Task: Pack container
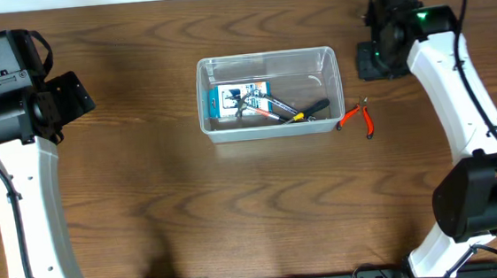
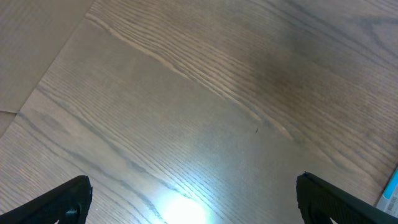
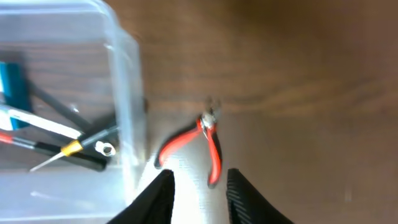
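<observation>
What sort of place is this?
Probably a robotics lab bench: a white left arm and right arm flank a wood-grain table, with a clear container of hand tools and red-handled pliers beside it.

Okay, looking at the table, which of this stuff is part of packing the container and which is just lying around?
Part of the job: clear container; red-handled pliers on the table beside it, unpacked; blue-and-white box and hand tools already inside.
Just lying about: nothing that I can see; otherwise only the wooden table.
</observation>
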Controlling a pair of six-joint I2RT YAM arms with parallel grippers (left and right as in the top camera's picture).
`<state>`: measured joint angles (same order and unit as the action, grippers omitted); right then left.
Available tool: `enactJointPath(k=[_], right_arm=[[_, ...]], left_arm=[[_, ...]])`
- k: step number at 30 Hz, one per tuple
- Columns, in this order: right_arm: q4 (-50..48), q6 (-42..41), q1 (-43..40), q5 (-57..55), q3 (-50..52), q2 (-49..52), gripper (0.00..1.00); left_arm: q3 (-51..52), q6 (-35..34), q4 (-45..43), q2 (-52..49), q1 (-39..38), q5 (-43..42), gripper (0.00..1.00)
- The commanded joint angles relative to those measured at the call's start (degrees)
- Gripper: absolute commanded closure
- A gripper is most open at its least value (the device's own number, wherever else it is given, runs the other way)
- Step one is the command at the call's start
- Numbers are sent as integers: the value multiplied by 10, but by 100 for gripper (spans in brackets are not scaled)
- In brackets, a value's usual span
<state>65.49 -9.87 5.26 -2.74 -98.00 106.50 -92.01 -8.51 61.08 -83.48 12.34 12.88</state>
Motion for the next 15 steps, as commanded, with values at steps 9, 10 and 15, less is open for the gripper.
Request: enactJointPath(k=[9,10,15], right_arm=[[-33,-109,-15,65,68,7,52],[-47,-113,-10,64,82,7,50],[-78,-150,1,60,128,10,46]], left_arm=[[-1,9,0,-1,2,9,2],[-1,9,0,-1,2,9,2],[-1,9,0,-1,2,9,2]])
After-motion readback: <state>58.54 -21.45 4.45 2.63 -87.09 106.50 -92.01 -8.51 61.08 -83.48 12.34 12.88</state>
